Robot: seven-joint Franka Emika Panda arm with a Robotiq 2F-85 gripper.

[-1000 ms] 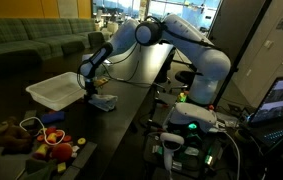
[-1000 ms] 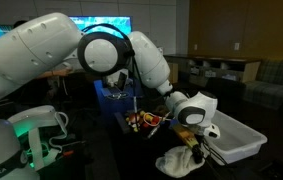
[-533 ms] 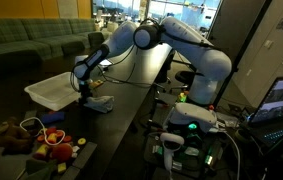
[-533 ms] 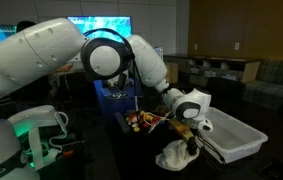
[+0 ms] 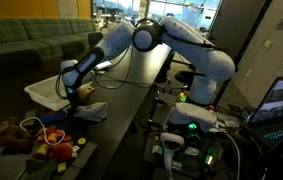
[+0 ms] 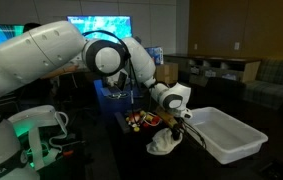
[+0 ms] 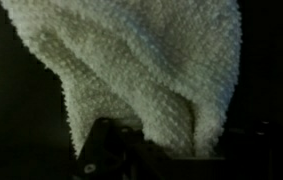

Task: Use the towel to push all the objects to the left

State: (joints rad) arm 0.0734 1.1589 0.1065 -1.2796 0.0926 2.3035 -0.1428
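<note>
White nubbly towel (image 5: 89, 110), crumpled in a low heap, near a loose cluster of colourful objects (image 5: 39, 141), not touching

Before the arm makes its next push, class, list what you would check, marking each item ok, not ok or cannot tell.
1. Towel gripped by the pincer: ok, the cloth narrows into the pincer in the wrist view.
2. Towel resting on the table: ok in both exterior views.
3. Toy pile ahead of the towel: ok, apart and not yet touched.
4. White bin clear of the arm's path: cannot tell, the pincer is close beside it.
5. Whole pile within one sweep: cannot tell, it looks wider than the towel.
</note>
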